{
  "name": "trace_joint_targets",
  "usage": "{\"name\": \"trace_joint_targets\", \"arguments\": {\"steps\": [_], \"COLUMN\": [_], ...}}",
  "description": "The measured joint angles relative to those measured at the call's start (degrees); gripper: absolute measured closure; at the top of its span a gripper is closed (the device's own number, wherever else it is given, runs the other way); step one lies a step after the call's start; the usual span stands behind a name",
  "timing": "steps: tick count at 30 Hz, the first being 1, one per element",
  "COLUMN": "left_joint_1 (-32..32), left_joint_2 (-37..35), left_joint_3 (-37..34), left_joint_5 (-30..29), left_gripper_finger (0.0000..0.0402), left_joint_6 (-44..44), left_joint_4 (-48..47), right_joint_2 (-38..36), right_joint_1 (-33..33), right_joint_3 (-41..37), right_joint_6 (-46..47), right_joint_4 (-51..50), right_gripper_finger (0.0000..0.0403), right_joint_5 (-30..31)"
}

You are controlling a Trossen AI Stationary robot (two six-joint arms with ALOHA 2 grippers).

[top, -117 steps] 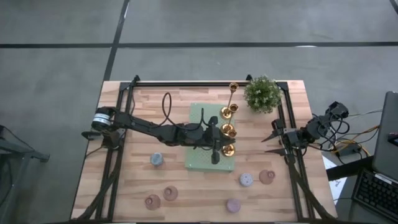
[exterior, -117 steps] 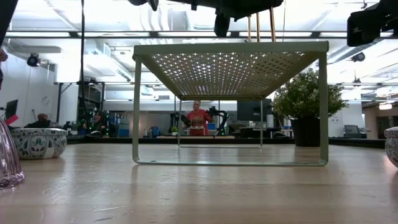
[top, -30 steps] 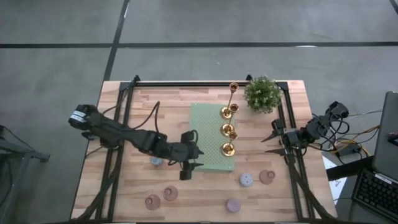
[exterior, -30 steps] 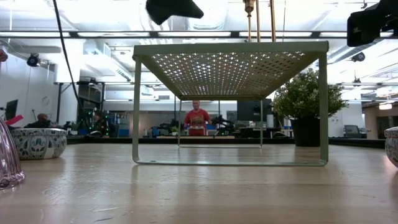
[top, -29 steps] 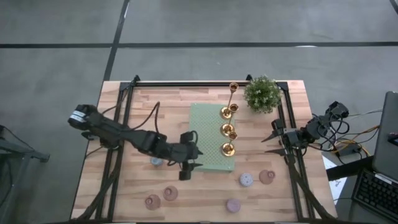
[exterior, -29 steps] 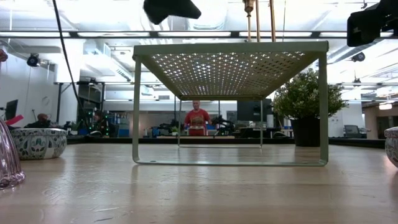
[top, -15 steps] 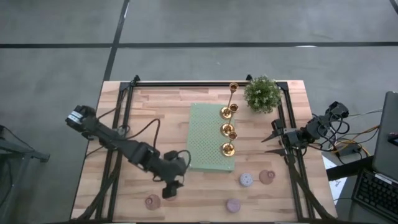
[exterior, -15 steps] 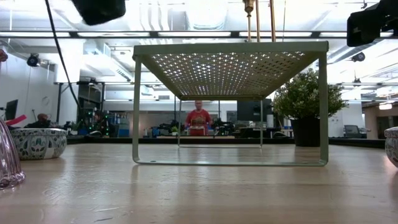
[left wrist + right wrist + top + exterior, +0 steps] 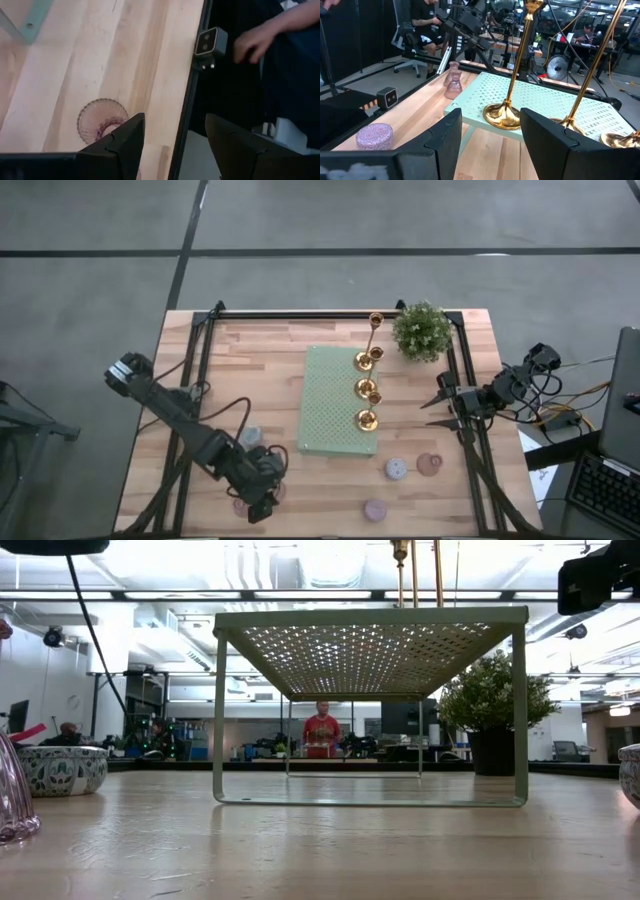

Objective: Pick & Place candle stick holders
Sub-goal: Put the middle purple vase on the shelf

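Note:
Three tall thin gold candle stick holders (image 9: 367, 388) stand on the pale green perforated platform (image 9: 330, 405). Pastel cup holders sit on the wood: blue-grey (image 9: 250, 437), two lavender (image 9: 397, 469) and three pink. My left gripper (image 9: 259, 508) hangs open above the near-left part of the table, slanting down. A pink ribbed glass holder (image 9: 99, 120) stands on the wood just beside one of its fingers, not between them. My right gripper (image 9: 440, 405) waits open at the table's right side, level, facing the platform.
A potted plant (image 9: 421, 330) stands at the far right corner. Black frame rails (image 9: 190, 410) run along both sides of the table. A small camera (image 9: 210, 42) sits on the near edge rail, with a person's hand (image 9: 255, 37) beyond it.
My left gripper has swung away from the platform's near-left corner toward the table's near edge and somewhat left, sinking a little and rolling about its own axis. It now hangs over the pink holders, with its fingers still apart. Nothing on the table has moved.

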Motion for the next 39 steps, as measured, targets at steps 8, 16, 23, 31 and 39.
{"name": "trace_joint_targets", "arguments": {"steps": [8, 16, 23, 31, 39], "left_joint_1": [-3.4, -3.9, -3.9, -3.9, -3.4], "left_joint_2": [2.8, 6.0, 7.8, 8.9, 9.2], "left_joint_3": [0.0, -0.5, -1.0, -0.9, -0.9], "left_joint_5": [-2.3, -2.1, -1.6, -2.1, -6.5], "left_gripper_finger": [0.0196, 0.0196, 0.0196, 0.0196, 0.0208], "left_joint_6": [-0.2, -0.1, 0.4, 0.9, 2.5], "left_joint_4": [-1.1, -2.1, -3.3, -2.8, -3.0], "right_joint_2": [0.0, 0.0, 0.0, 0.0, 0.0], "right_joint_1": [0.0, 0.0, 0.0, 0.0, 0.0], "right_joint_3": [0.0, 0.0, 0.0, 0.0, 0.0], "right_joint_6": [0.0, 0.0, 0.0, 0.0, 0.0], "right_joint_4": [0.0, 0.0, 0.0, 0.0, 0.0], "right_gripper_finger": [0.0209, 0.0209, 0.0209, 0.0209, 0.0209], "right_joint_5": [0.0, 0.0, 0.0, 0.0, 0.0]}}
